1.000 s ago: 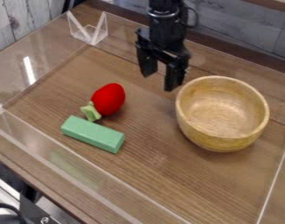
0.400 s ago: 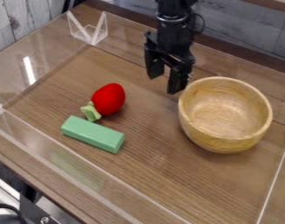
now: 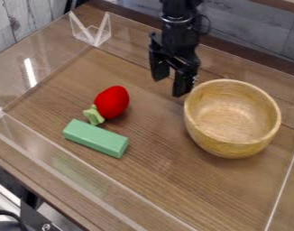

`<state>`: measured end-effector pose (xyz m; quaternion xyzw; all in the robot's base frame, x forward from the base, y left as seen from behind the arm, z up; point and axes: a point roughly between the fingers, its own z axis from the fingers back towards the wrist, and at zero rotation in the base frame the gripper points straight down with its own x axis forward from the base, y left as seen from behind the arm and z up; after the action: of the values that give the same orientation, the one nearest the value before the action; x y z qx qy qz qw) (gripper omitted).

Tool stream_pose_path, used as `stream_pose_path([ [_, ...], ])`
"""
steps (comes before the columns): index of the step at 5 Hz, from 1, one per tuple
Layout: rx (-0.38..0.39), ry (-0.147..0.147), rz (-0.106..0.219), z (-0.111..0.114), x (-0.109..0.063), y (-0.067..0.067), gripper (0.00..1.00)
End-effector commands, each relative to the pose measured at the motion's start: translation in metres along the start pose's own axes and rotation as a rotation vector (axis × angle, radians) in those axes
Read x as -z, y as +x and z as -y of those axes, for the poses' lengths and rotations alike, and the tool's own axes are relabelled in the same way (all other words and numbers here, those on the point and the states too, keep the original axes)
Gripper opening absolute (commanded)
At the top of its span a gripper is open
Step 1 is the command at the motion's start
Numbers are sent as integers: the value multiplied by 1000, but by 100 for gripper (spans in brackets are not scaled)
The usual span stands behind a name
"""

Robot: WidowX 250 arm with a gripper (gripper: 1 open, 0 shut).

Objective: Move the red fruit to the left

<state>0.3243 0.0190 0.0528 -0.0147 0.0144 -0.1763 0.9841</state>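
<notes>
The red fruit (image 3: 111,101) is a small red strawberry-like toy with a green stem end at its lower left. It lies on the wooden table, left of centre. My black gripper (image 3: 169,80) hangs above the table to the upper right of the fruit, next to the wooden bowl's left rim. Its jaws point down with a small gap between them and hold nothing. The gripper is well apart from the fruit.
A flat green rectangular block (image 3: 94,138) lies just below the fruit, near its stem. A wooden bowl (image 3: 233,115) stands at the right. Clear acrylic walls (image 3: 29,72) ring the table. A clear stand (image 3: 89,30) sits at the back left.
The gripper has shifted slightly to the right since one second ago, and has stayed still since. The fruit and block have not moved, but the bowl has shifted slightly to the right.
</notes>
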Motion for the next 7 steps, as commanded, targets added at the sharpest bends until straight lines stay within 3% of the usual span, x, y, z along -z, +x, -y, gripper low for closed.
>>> stream_pose_path([
  [1, -22, 16, 30, 1, -3, 6, 100],
  [3, -57, 13, 33, 9, -9, 4, 100],
  [4, -101, 14, 38, 2, -16, 8, 100],
  [6, -290, 7, 95, -27, -19, -4, 100],
  [7, -297, 2, 118, -37, -40, -10, 100],
])
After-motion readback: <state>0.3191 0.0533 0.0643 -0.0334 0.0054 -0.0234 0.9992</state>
